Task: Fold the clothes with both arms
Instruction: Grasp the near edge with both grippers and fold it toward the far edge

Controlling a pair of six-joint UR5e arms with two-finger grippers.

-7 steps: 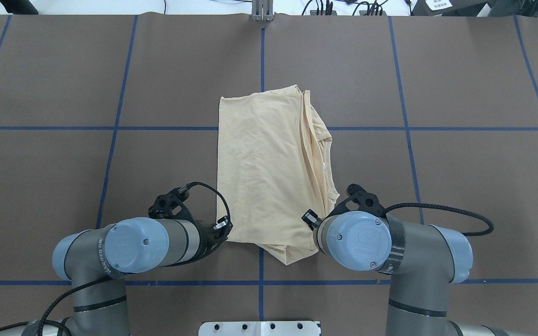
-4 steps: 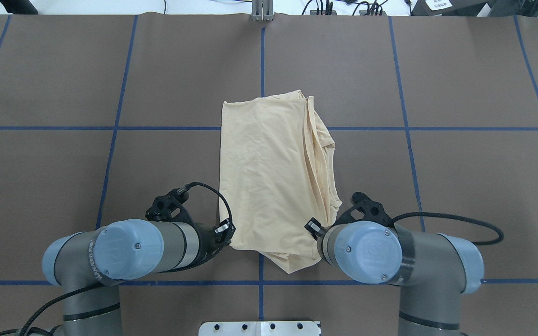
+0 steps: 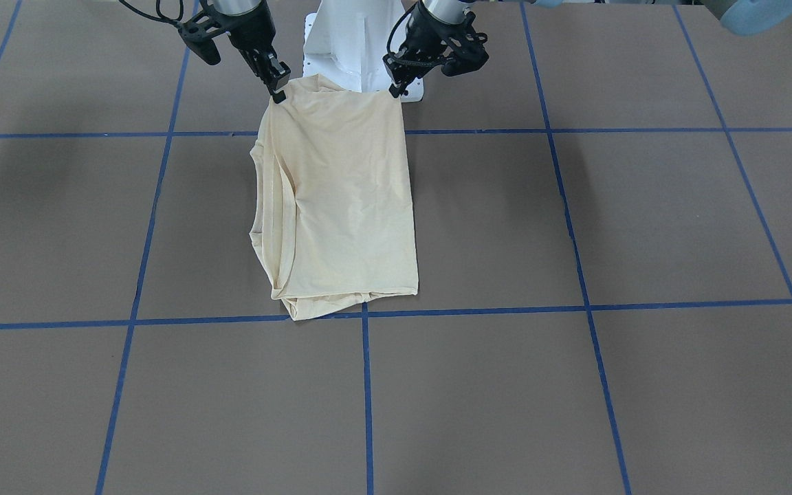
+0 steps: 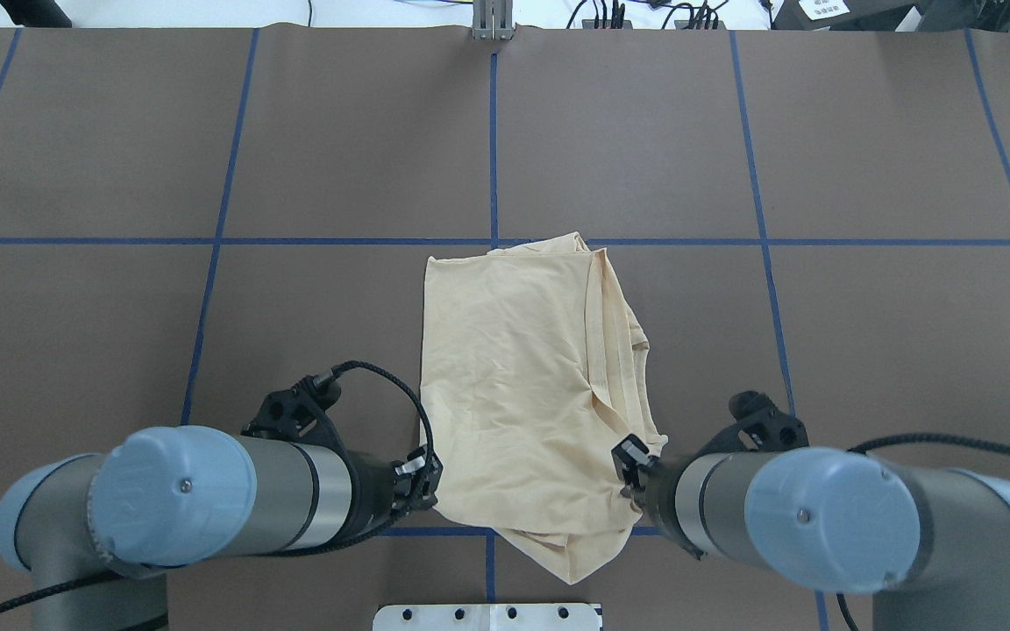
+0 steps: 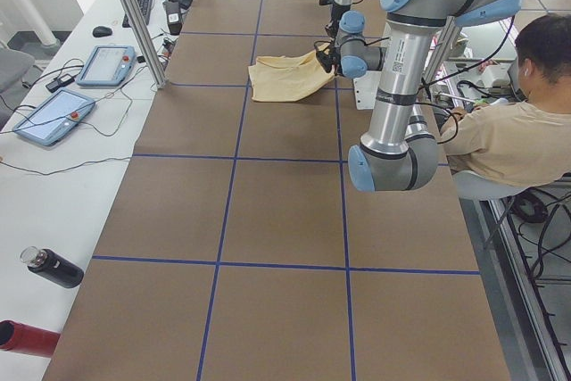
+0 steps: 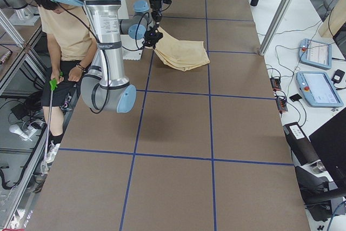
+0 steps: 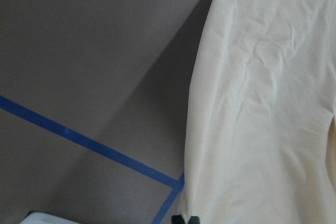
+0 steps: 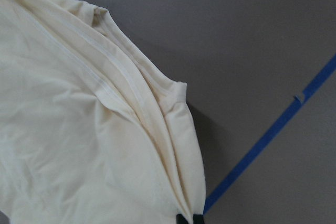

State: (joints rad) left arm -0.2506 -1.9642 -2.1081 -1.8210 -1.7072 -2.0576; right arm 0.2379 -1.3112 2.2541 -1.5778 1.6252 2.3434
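Two grippers hold the near edge of a shirt [image 4: 514, 368], one at each corner. The left gripper [image 3: 396, 91] and the right gripper [image 3: 278, 93] are each closed to a narrow pinch on the cloth. In the wrist views, dark fingertips [image 8: 184, 220] meet at the fabric's edge. The shirt, already doubled lengthwise, lies on the brown table [image 4: 207, 131] just in front of the robot's white base [image 3: 351, 41]. Its far end rests near a blue tape line [image 3: 575, 308], and its near edge is raised off the surface. Holding both corners probably keeps that edge taut and level for the next fold. The fabric is thin, pale cream and softly creased, with layered, stitched edges stacked along the robot's right side.
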